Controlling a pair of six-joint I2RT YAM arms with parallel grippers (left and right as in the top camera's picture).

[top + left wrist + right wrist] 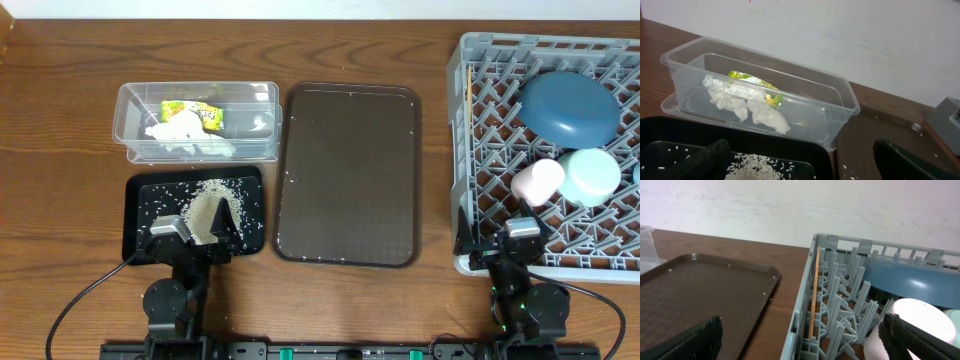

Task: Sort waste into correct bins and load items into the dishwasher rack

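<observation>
**Waste sorted, dishes racked, both claws spread and empty**

Overhead view of a wooden table. At upper left, a clear plastic tub (130, 100) holds crumpled white tissue (190, 142) and a green-and-yellow wrapper (195, 113), the dry rubbish together. Just below it, a shallow black tray (138, 238) carries a heap of rice grains (210, 205), apparently so food waste sits apart from paper. In the middle lies a brown serving tray (350, 170), bare but for a few stray grains.

At right, the grey dishwasher rack (466, 150) holds a dark blue dish (570, 105) resting tilted on the pegs, probably for support. Below it, a pink cup (537, 180) touches a pale mint-green bowl (590, 175). A sliver of a light blue bowl (636, 175) shows at the frame's right edge. A thin wooden stick (470, 95) lies along the rack's left wall.

The left gripper (198, 232), lower left, hovers at the black tray's near edge with jaws spread wide, holding nothing. The right gripper (510, 245), lower right, sits at the rack's near corner, also spread and empty, which suits a job that looks all but done.
</observation>
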